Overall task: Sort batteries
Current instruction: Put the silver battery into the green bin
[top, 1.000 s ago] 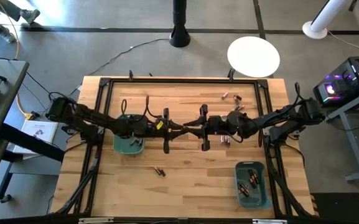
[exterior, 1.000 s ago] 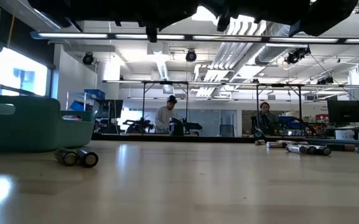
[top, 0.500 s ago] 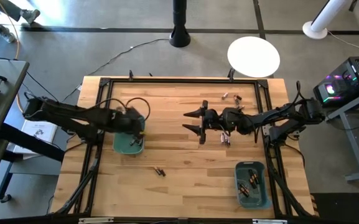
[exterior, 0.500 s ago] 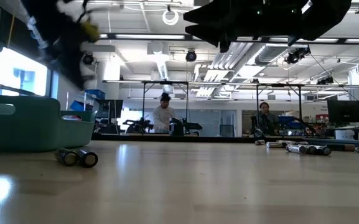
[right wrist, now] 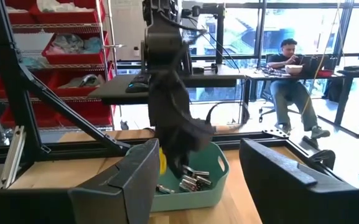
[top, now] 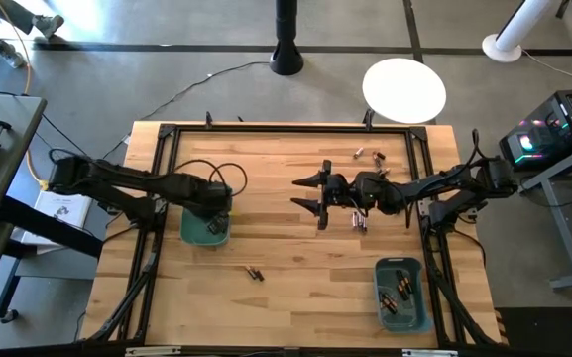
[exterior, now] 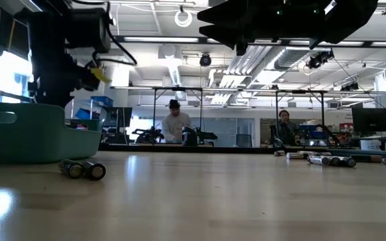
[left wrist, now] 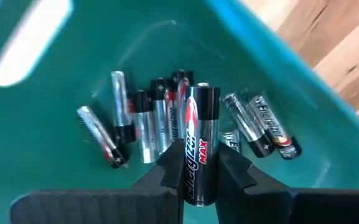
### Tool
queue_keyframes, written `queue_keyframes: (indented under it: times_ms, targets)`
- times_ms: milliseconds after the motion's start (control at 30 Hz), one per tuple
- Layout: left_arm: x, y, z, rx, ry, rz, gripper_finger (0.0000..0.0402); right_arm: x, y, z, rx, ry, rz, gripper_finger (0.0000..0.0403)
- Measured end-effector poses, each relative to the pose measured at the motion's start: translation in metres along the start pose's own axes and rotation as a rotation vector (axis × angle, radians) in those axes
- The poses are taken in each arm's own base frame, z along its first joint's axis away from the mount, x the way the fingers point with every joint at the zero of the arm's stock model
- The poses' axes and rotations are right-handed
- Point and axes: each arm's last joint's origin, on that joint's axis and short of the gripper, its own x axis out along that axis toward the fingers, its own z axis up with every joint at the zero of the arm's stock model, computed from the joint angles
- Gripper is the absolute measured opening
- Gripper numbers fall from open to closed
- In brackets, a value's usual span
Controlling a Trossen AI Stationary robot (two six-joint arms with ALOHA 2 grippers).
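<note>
Your left gripper (left wrist: 201,171) is pinching one silver-and-black battery (left wrist: 199,146) upright between its fingers, hanging right over the left teal bin (top: 194,230). Inside that bin a pile of sorted batteries (left wrist: 160,121) lies on the floor, directly below the held cell. Your right gripper (top: 317,194) sits well apart from that bin, out over the middle of the table (top: 286,288), fingers spread wide and nothing between them. Loose batteries (top: 360,218) lie just beside your right arm, a few more (top: 370,154) toward the far edge, and a pair (top: 255,273) lies near the left bin. The second teal bin (top: 419,312), far from the left one, holds dark, copper-banded cells (top: 397,292).
</note>
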Motion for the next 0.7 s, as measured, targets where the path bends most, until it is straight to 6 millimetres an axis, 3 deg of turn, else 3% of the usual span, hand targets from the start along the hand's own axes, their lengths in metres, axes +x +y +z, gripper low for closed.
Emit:
queue_keyframes:
  times_ms: [300,700]
  targets:
    - [0.024,-0.011,0.000,0.062,0.110,0.064,0.0039,0.000,0.001,-0.002,0.020,0.023,0.002,0.0217]
    - [0.028,-0.014,0.001,0.066,0.102,0.059,0.0062,-0.001,0.000,-0.011,0.045,0.111,-0.002,0.0217]
